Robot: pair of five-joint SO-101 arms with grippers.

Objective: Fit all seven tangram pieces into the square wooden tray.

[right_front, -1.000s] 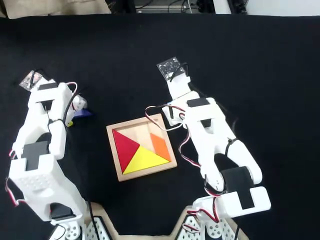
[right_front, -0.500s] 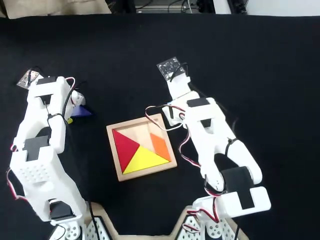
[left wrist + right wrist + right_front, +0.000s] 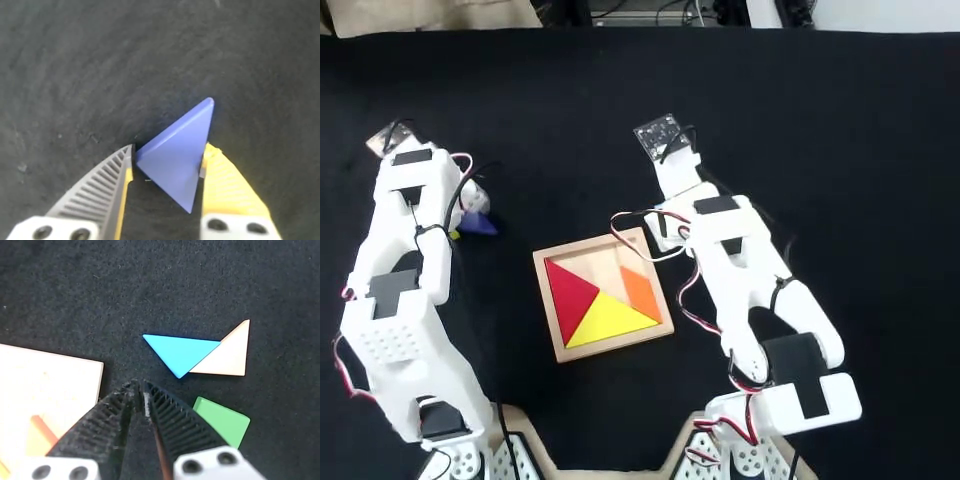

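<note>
Black desk [image 3: 840, 150] spreads under my arms. At frame centre sits the wooden tray [image 3: 605, 255], holding the red piece [image 3: 570, 290], yellow piece [image 3: 610, 320] and orange piece [image 3: 642, 290]. At frame left my left hand [image 3: 168, 150] grips the blue triangle [image 3: 177, 150]. My right hand [image 3: 140, 387] is closed and empty near the cyan triangle [image 3: 182, 351], cream triangle [image 3: 230, 357] and green square [image 3: 222, 422].

The left arm [image 3: 408, 235] hides most of the blue triangle [image 3: 482, 226] from above.

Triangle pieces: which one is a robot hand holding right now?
The dark blue triangle, pinched in the left hand. The red triangle and yellow triangle lie in the tray; the light blue triangle and cream triangle lie loose outside it.
</note>
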